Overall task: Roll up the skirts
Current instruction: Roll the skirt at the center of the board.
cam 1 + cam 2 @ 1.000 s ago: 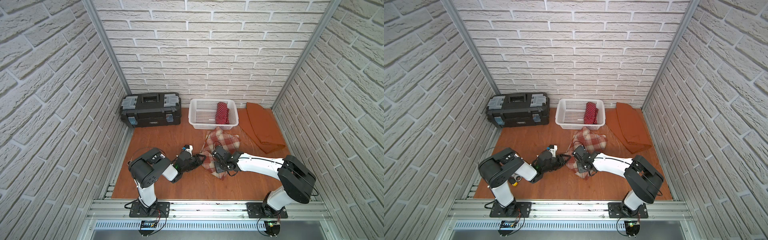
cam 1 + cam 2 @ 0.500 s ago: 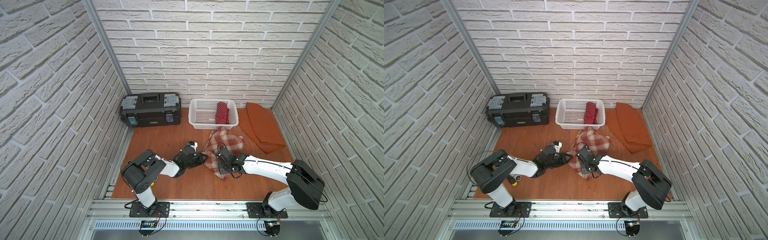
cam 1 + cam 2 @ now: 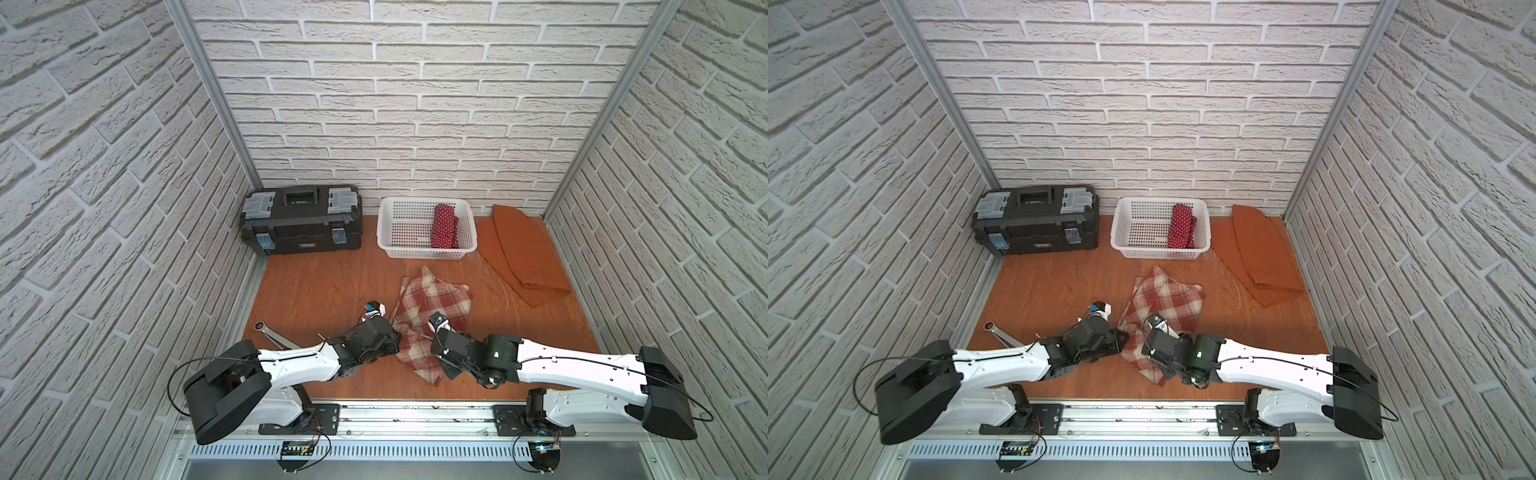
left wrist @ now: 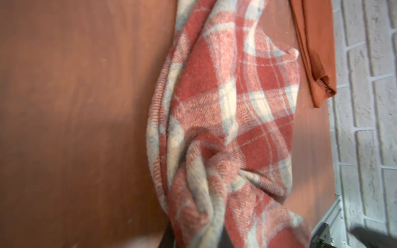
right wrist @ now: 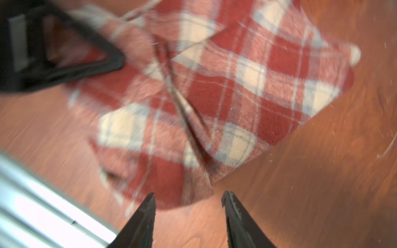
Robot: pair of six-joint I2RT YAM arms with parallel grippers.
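The red-and-cream plaid skirt (image 3: 434, 309) lies crumpled mid-floor in both top views (image 3: 1165, 305). My left gripper (image 3: 394, 332) is shut on its left edge. In the left wrist view the bunched plaid cloth (image 4: 214, 171) covers the left gripper (image 4: 196, 238). My right gripper (image 5: 189, 196) stands open over bare floor just short of the skirt's near edge (image 5: 189, 176), holding nothing; in a top view the right gripper (image 3: 436, 357) is at the skirt's near right side. The polka-dot skirt (image 3: 444, 226) lies rolled in the white basket (image 3: 388, 237). The rust-orange skirt (image 3: 523, 257) lies folded at the back right.
A black toolbox (image 3: 301, 224) stands at the back left beside the basket. A metal wrench (image 3: 270, 330) lies on the floor by the left arm. Brick walls close in three sides, and a metal rail (image 3: 415, 415) runs along the front.
My right gripper has opened, let go of the plaid skirt and drawn back toward the front. My left gripper has closed on the skirt's left edge.
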